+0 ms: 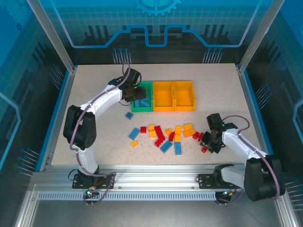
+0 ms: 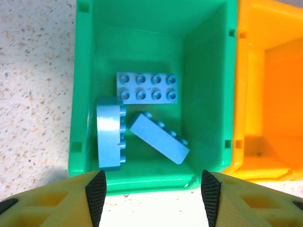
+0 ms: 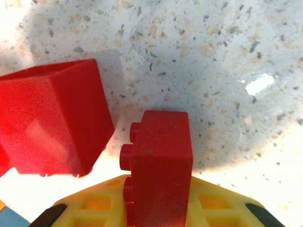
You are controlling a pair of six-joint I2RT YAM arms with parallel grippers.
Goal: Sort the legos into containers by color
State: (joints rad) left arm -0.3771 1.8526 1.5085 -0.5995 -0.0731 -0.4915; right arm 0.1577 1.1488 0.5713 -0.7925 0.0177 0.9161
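Left arm stretched forward, jaws apart; right arm low, jaws clamped.

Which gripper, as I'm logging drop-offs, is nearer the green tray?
Left. The left gripper hangs open over the green tray; the right gripper is far off by the loose pile, shut on a red brick.
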